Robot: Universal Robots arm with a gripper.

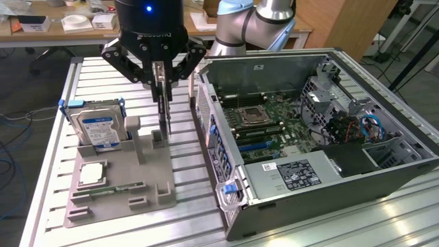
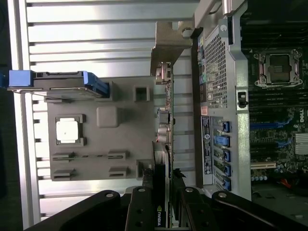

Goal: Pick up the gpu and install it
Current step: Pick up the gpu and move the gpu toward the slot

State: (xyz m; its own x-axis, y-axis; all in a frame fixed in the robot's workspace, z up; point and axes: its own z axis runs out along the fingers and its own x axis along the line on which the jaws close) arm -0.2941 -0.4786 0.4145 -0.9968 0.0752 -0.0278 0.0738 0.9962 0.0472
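Observation:
The gpu [image 1: 163, 110] is a thin dark card that hangs edge-on and upright from my gripper [image 1: 160, 77]. The fingers are shut on its upper part. Its lower end sits just above or at the slot post of the grey parts holder [image 1: 116, 180]; I cannot tell whether they touch. In the wrist view the gpu [image 2: 163, 120] runs as a narrow strip from my gripper [image 2: 162, 192] to its metal bracket [image 2: 168, 45], between the holder [image 2: 101, 139] and the open computer case [image 2: 216, 72].
A silver hard drive [image 1: 99, 128] with a blue-white label stands in the holder, and a processor chip [image 1: 92, 174] lies flat near it. The open case [image 1: 343, 159] with its motherboard [image 1: 268, 123] lies at the exterior view's right, on a ribbed aluminium table [image 1: 199, 206].

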